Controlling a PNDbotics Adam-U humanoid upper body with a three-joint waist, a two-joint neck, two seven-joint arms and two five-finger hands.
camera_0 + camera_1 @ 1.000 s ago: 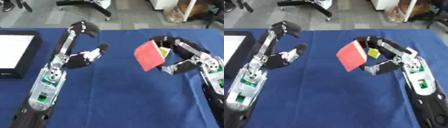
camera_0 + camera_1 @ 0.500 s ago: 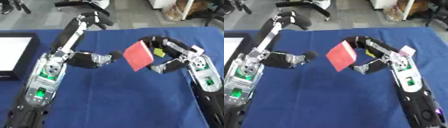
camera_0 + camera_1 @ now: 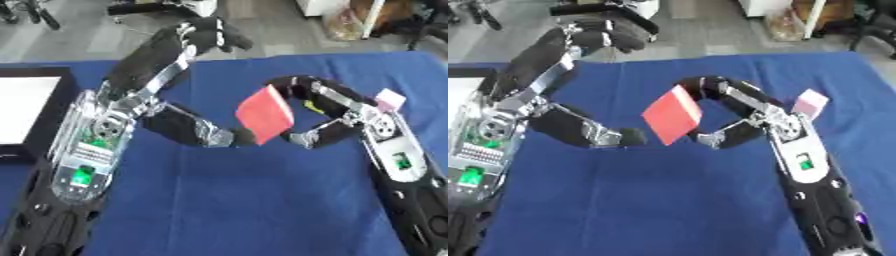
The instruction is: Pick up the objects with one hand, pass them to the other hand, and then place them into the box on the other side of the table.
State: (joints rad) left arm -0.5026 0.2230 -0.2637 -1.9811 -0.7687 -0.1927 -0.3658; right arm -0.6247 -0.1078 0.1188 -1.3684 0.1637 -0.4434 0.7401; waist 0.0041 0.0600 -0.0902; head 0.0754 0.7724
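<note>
Blue cloth-covered table (image 3: pixel 219 210), grey office floor beyond; box (image 3: pixel 26 107) with white inside at the left edge. Frame centre: right hand (image 3: pixel 337 112) pinches a red cube-shaped block (image 3: pixel 264 115) between curled fingers and thumb, tilted, clear of the cloth, while left hand (image 3: pixel 206 132), spread, reaches its thumb tip to the block's lower left edge. Block looks light, stiff and thick, likely slippery, so best taken by pinching its free left edge.

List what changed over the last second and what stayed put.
The left hand swung inward toward the red block, its thumb tip now at the block's lower edge. The right hand carried the block toward the centre, curled on it throughout. The box stayed at the table's left edge.
</note>
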